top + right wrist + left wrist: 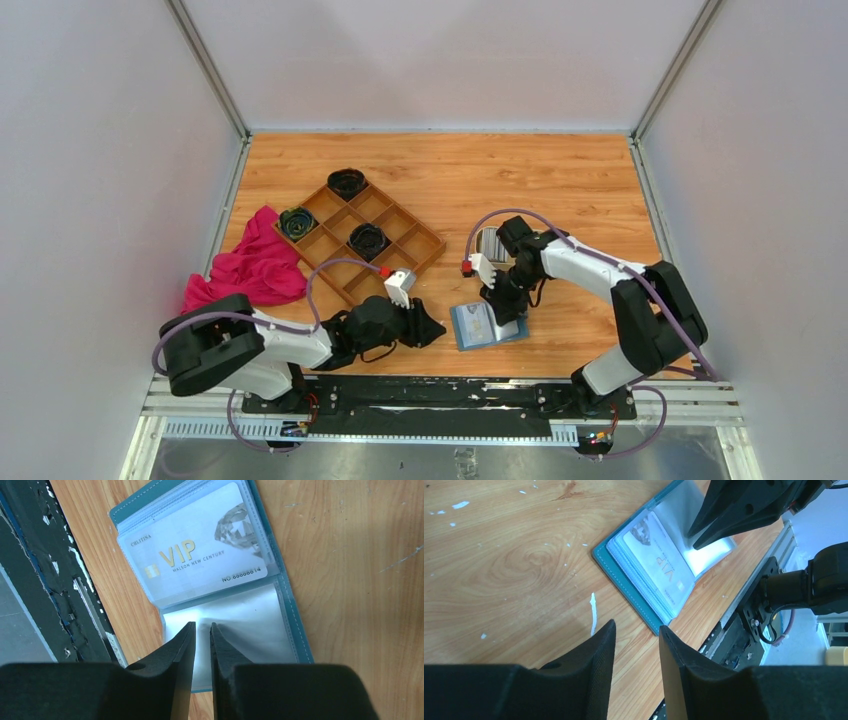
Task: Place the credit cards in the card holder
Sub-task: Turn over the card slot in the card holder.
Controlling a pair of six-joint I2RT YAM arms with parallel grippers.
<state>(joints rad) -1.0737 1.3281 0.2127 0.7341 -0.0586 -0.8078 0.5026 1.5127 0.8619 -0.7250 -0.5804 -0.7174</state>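
Note:
The teal card holder (487, 326) lies open on the wood near the table's front edge, also seen in the left wrist view (646, 575) and the right wrist view (295, 610). A whitish VIP credit card (200, 555) sits inside one clear sleeve. More greyish credit cards (489, 240) lie behind the right wrist. My right gripper (201, 626) points down on the empty clear sleeve, its jaws a narrow gap apart with nothing between them. My left gripper (636, 630) hovers just left of the holder, open, with bare wood showing between its fingers.
A brown wooden compartment tray (400, 228) holding dark round objects stands at the back left. A pink cloth (250, 268) lies beside it. The black metal rail (749, 605) runs along the near table edge, close to the holder.

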